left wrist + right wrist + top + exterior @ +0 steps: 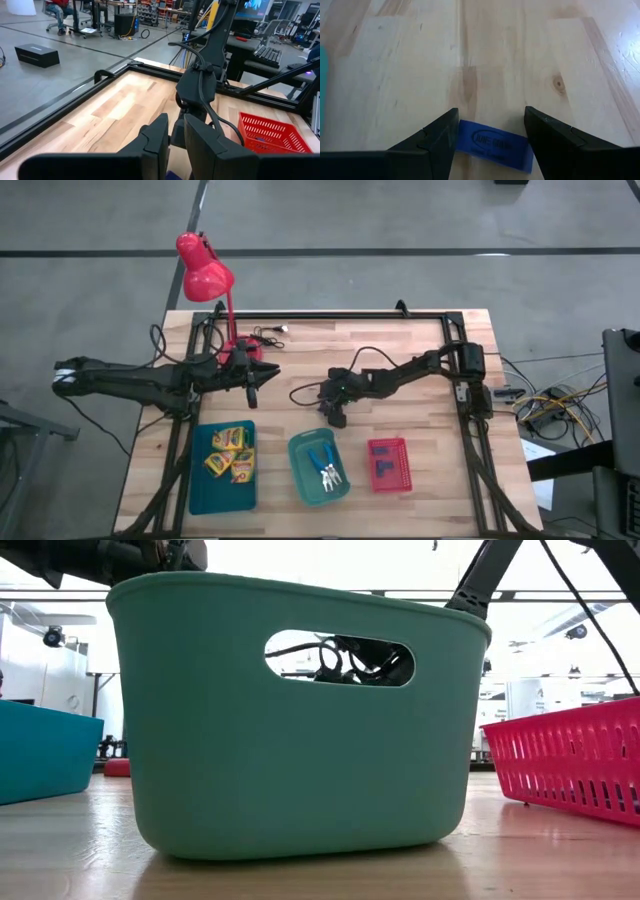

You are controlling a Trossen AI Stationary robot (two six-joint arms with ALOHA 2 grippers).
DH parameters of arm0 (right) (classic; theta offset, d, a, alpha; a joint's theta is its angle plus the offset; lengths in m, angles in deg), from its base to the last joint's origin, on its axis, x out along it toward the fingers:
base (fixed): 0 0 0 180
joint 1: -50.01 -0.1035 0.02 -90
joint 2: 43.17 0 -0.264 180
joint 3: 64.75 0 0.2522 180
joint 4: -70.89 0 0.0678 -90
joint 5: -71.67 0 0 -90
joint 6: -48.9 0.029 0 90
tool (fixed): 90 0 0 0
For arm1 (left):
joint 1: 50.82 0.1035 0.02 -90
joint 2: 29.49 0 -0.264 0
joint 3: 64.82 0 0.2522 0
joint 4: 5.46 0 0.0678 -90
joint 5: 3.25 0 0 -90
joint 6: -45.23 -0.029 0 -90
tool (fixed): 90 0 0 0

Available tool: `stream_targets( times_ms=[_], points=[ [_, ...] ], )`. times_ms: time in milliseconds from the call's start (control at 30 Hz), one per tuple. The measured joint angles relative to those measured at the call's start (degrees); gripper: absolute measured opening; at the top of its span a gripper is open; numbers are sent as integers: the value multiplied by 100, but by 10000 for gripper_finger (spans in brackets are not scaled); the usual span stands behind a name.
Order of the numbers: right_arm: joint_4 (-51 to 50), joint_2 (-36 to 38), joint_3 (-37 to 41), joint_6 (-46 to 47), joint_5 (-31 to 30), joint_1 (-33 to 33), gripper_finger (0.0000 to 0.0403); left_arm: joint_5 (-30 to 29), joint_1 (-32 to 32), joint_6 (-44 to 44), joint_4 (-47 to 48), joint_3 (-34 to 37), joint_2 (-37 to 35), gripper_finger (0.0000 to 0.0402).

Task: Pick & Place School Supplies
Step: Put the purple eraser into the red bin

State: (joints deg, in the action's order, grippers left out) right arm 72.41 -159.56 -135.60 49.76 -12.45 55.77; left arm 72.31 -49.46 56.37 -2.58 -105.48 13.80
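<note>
Lamp (204, 268): red, at the back left of the table (400, 360), its head hanging past the table edge.
Left arm: reaches in from the left side, over the table behind the blue tray.
Left gripper (252, 380): just beside the lamp's foot, up off the wood. Its fingers (155, 142) sit close together with a thin gap. Nothing is held between them.
Blue tray (200, 490): front left of the table. It is the biggest tray.
Crayon boxes (230, 452): three yellow ones, all inside the blue tray, bunched close together near its back end.
Green tub (300, 470): front middle, between the blue tray and the red basket. In the low view it fills most of the picture and has a hand hole in its side.
Pliers (326, 467): blue handles, lying inside the green tub.
Right gripper (335, 415): near the middle of the table, just behind the green tub, pointing down at the wood. Its fingers (432, 137) are wide apart.
Blue block (492, 145): flat on the wood, right between the right gripper's spread fingers. It has writing on top. The fingers are not squeezing it.
Red basket (405, 445): front right, near the green tub.
Purple blocks (384, 467): small dark pieces lying inside the red basket. I cannot tell how many.
Right arm: comes in from the right side of the table.
</note>
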Motion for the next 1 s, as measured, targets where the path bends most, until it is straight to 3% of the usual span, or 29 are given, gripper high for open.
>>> stream_targets(
  times_ms=[567,1000],
  points=[
    [-1021,312,16,-519,60,0,219,-1,0,0,37,0,0,67],
    [-2819,936,37,-661,56,0,219,0,0,0,59,0,0,67]
  ],
)
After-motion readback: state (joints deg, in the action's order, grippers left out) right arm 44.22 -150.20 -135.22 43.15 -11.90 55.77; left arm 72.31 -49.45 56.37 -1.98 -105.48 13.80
